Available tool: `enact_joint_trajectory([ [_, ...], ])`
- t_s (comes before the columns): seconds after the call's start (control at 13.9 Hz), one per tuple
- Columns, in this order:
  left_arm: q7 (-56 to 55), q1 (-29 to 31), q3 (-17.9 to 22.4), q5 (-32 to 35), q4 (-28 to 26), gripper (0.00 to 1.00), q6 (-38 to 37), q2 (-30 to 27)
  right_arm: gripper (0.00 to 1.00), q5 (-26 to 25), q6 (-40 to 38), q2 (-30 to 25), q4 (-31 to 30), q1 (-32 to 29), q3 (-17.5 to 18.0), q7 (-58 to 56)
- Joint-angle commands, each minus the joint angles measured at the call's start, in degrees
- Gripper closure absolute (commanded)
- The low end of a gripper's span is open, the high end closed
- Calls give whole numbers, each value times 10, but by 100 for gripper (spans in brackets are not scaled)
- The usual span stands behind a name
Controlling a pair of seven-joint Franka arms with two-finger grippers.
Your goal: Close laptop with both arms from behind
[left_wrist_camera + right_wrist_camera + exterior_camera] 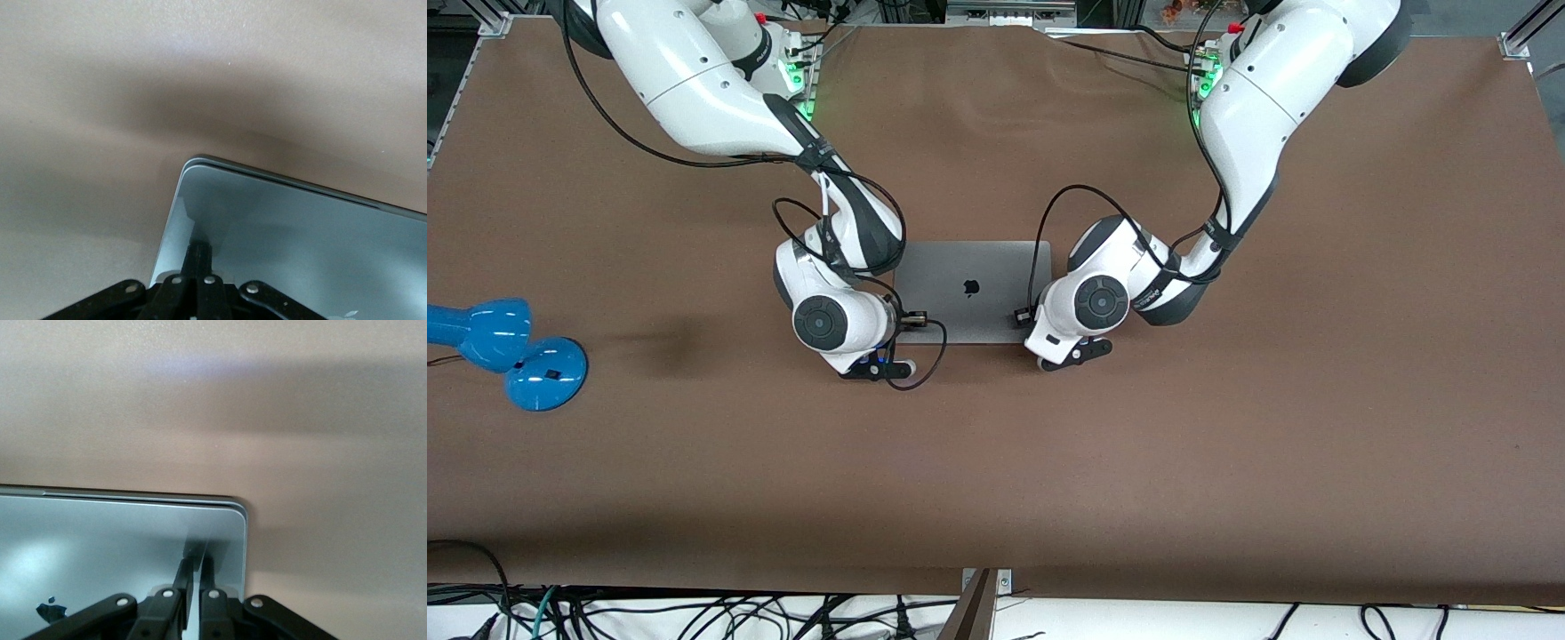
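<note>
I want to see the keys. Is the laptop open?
No, the laptop lies shut and flat on the table, only its grey lid with the dark logo showing.

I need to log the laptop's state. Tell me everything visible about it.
The laptop is slim, grey and metallic-looking, with a dark apple logo on its lid. It lies flat and shut, or nearly so, mid-table. The left pincer and right pincer, fingers together, each press on a lid corner.

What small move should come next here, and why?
Probably lift both hands straight up off the laptop. Its lid lies flat on the base in both wrist views, with the left hand and right hand, fingers together, pressing its corners nearest the front camera.
</note>
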Motion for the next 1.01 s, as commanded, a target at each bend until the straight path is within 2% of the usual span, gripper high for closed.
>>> enact_joint_trajectory([
  [0.0,-5,-12,5,21,22,100,1,14,89,-9,2,14,16,-1,2,-7],
  [0.43,-6,-14,11,21,22,100,1,14,86,-8,14,14,16,0,3,-6],
  [0.5,-6,-14,11,21,22,91,1,14,83,-8,15,14,16,0,2,-6],
  [0.57,-3,-13,12,21,21,64,1,14,72,-8,18,14,16,-1,2,-7],
  [0.65,-3,-13,12,21,21,40,1,13,50,-8,21,14,17,-1,2,-6],
  [0.72,-3,-11,12,23,21,10,0,10,34,-8,27,13,21,-1,0,-7],
  [0.79,-3,-8,13,24,22,0,-1,3,21,-8,27,13,31,-1,-4,-9],
  [0.93,-3,-1,13,24,21,0,-10,-12,0,-8,24,11,50,-1,-5,-11],
])
